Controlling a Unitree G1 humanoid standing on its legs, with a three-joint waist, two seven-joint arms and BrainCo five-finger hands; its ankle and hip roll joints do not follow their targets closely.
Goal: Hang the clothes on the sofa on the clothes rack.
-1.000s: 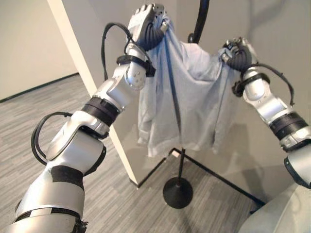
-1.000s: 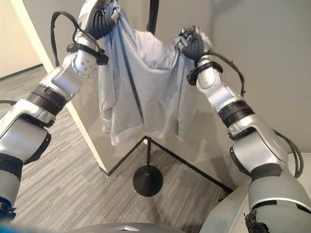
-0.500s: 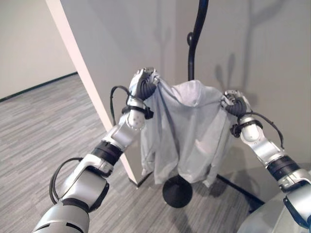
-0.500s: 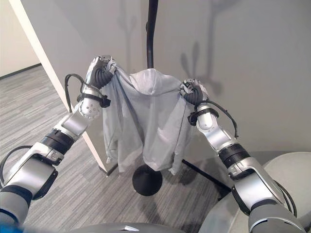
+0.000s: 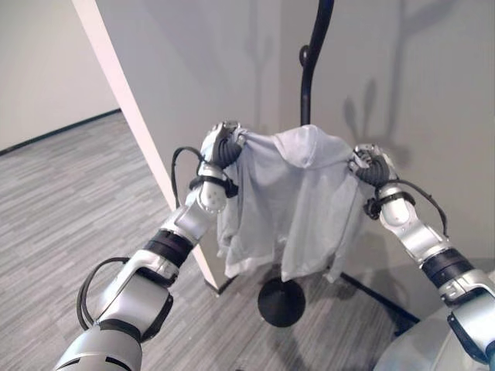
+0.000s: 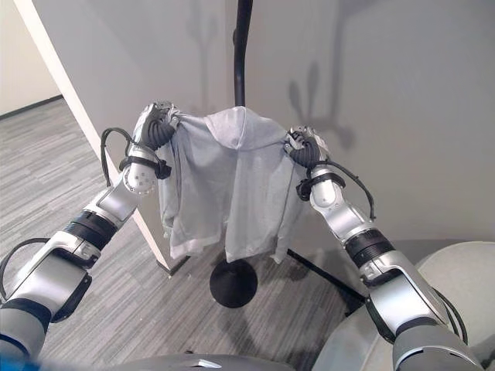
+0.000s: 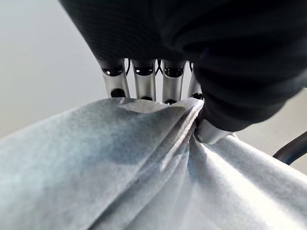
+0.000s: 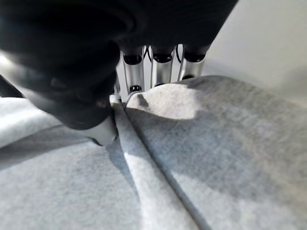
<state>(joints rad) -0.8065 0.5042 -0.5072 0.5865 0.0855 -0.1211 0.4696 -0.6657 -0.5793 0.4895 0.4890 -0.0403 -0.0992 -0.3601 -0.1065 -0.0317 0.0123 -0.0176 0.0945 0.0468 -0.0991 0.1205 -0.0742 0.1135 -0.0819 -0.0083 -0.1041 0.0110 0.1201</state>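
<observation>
Now, at the rack:
Garment: pale grey hooded top [image 5: 298,201], held up spread between both hands, hood at top centre against the pole, body and sleeves hanging loose below.
Left hand: left hand [image 5: 223,144] at the garment's left shoulder; in its wrist view the fingers [image 7: 144,86] go down behind a bunched fold and the thumb presses the cloth from the front. Grasping the cloth.
Right hand: right hand [image 6: 304,147] at the garment's right shoulder, about level with the left one; wrist view shows fingers [image 8: 160,72] behind a raised fold, thumb clamped on it. Grasping the cloth.
Rack: black clothes rack [image 6: 240,54], upright pole rising behind the hood, 1 small hook knob on the pole above the garment; round base [image 5: 281,301] on the floor under the hem.
Surroundings: grey wall [image 5: 193,62] behind rack; grey striped carpet floor [image 5: 69,201]; pale rounded sofa edge [image 6: 456,278] by the right arm.
</observation>
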